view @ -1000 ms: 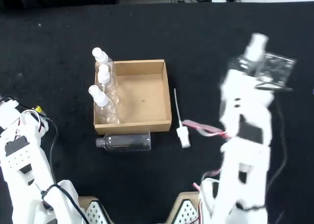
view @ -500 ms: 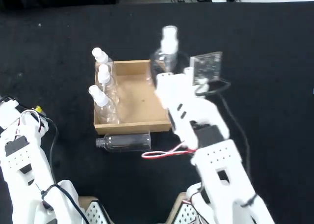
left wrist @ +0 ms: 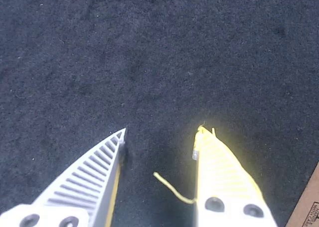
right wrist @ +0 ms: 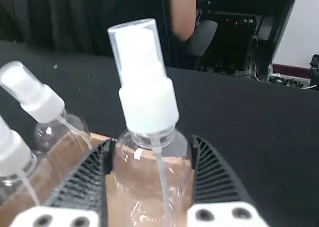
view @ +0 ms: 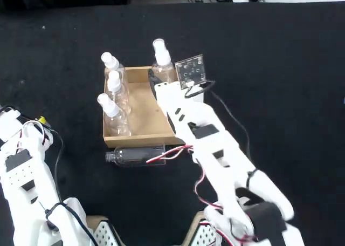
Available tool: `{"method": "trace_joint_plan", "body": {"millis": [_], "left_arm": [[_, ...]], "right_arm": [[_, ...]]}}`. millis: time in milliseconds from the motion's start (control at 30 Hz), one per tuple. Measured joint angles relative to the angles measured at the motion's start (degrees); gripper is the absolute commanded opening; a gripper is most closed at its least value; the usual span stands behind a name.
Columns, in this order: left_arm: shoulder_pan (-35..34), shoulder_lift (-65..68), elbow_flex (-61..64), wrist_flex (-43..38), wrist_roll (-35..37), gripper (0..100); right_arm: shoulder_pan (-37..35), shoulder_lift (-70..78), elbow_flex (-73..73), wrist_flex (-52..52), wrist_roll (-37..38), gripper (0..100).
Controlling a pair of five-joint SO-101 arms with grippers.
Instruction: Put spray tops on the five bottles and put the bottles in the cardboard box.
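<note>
The black-covered bench (view: 280, 68) carries everything, and the right arm (view: 215, 149) stretches across it from the near edge to the cardboard box (view: 145, 139). The left arm (view: 24, 186) sits back at the near left corner, well apart from the work. The box lies open side up, so bottles can be lowered straight in. Three capped bottles (view: 119, 97) stand upright in a row against its left wall, which leaves the middle and right of the floor bare for the rest. The right pincer (right wrist: 152, 145) pinches a capped bottle (view: 160, 60) by its shoulder, one black jaw on each side. It holds the bottle upright over the far part of the box, apparently ready to go down beside the row. Gripping below the neck keeps the spray top (right wrist: 144, 82) free and the bottle plumb. An uncapped bottle (view: 137, 155) lies on its side on the bench, just in front of the box's near wall. It probably waits there because it has no top yet, so the task looks well over halfway done. The left pincer (left wrist: 160, 132) is spread and empty above bare bench.
</note>
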Motion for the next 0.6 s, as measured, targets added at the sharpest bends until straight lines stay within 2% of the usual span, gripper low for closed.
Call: {"method": "trace_joint_plan", "body": {"millis": [300, 600], "left_arm": [[0.0, 0.0, 0.0, 0.0, 0.0, 20], [0.0, 0.0, 0.0, 0.0, 0.0, 20]], "right_arm": [[0.1, 11.2, 0.0, -11.1, 0.6, 5.7], [0.1, 16.1, -0.1, -15.4, 0.6, 6.0]]}}
